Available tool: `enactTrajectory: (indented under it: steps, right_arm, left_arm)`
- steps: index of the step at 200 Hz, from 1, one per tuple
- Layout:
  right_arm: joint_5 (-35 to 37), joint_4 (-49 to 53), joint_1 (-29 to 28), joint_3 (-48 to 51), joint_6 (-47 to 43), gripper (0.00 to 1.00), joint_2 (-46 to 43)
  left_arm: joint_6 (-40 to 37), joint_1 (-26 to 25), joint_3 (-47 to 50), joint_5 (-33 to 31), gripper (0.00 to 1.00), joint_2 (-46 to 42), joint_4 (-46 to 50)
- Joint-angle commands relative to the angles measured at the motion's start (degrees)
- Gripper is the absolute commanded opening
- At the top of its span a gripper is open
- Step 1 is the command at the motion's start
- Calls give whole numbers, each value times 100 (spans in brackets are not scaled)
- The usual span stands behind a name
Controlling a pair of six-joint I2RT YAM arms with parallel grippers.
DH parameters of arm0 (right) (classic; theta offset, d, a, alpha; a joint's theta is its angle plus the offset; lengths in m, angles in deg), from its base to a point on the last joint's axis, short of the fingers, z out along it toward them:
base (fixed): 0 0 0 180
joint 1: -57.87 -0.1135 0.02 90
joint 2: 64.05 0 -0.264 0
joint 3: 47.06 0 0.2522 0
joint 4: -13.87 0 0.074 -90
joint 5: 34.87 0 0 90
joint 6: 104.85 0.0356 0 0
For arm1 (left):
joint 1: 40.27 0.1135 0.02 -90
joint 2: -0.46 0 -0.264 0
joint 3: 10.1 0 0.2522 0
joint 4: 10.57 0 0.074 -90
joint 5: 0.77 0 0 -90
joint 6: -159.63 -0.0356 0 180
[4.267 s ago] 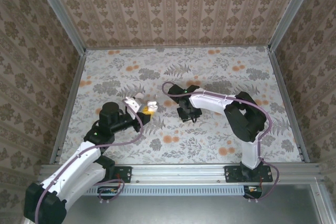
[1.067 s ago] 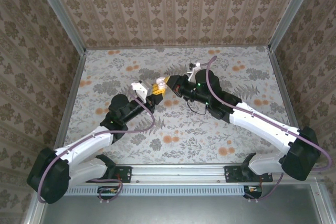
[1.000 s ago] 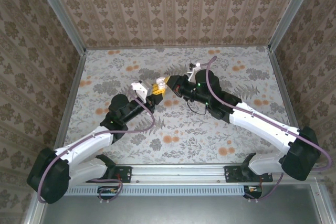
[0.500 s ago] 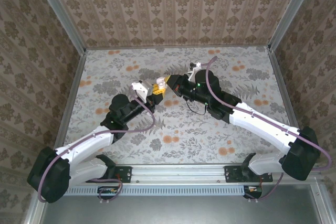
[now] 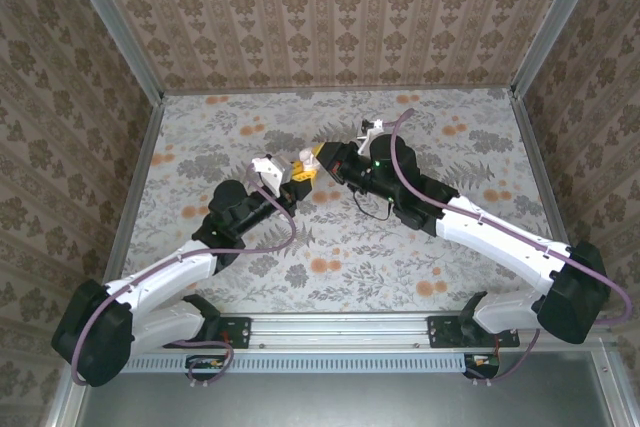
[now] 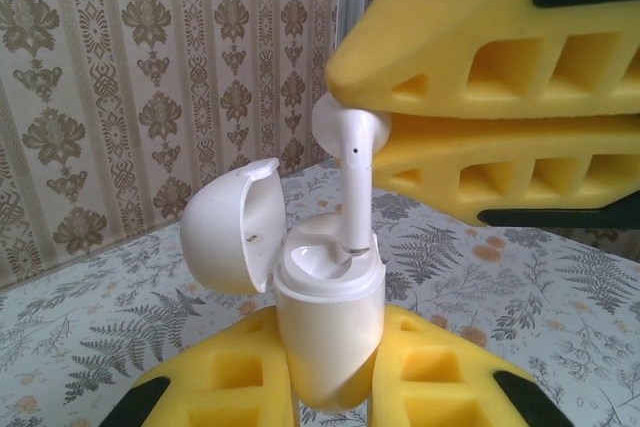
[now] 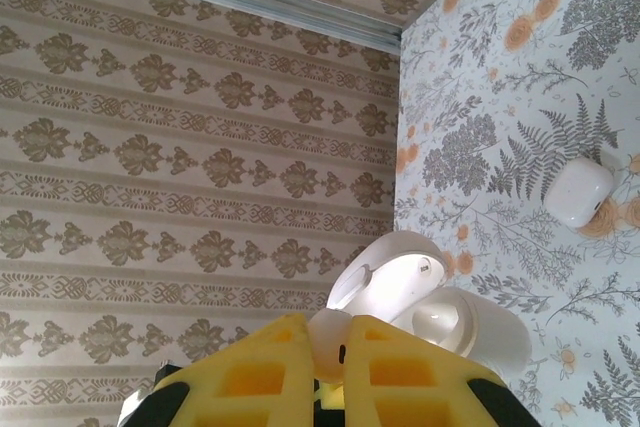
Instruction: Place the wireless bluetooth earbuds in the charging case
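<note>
- Left gripper: mine, and closed hard on the lower body of the charging case, one yellow finger on each side. I hold it upright, well above the table, so its socket faces the other arm's approach.
- Charging case: white and rounded, with its lid hinged back to the left. That leaves the top recess clear for entry from above. I cannot tell whether a second bud already sits inside.
- Earbud: one small glossy white piece, stem pointing straight down. The stem tip is at the mouth of the case's right-hand well and seems just entered, not seated. The head stands well above the rim. It is directly over my left fingers, with the case between them and it.
- Right gripper: mine, and closed to a narrow pinch on the earbud's head alone. Stem and well stay visible, and the stem is free to slide down. It reaches in from the right, tilted, with its fingertips just above the open case.
- Spare case: a second white case, closed, lying on the floral table well apart from both grippers. It takes no part in this step.
- Judgement: insertion is under way. What remains is a straight, short push down and then release.
</note>
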Motion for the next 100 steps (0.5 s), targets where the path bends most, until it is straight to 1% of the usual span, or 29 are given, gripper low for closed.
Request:
enactTrajectory:
  steps: [1,57,100]
  right_arm:
    - [229,201,-59,-89,-93,10,32]
    - [616,544,-139,2,-171,10,-157]
    - [672,608,-165,-11,-216,10,-160]
  left_arm:
    - [64,-39,-58,-23,0,-32,-258]
    - [64,-51,-58,-76,0,-81,-260]
    - [64,-75,-58,-85,0,-72,-260]
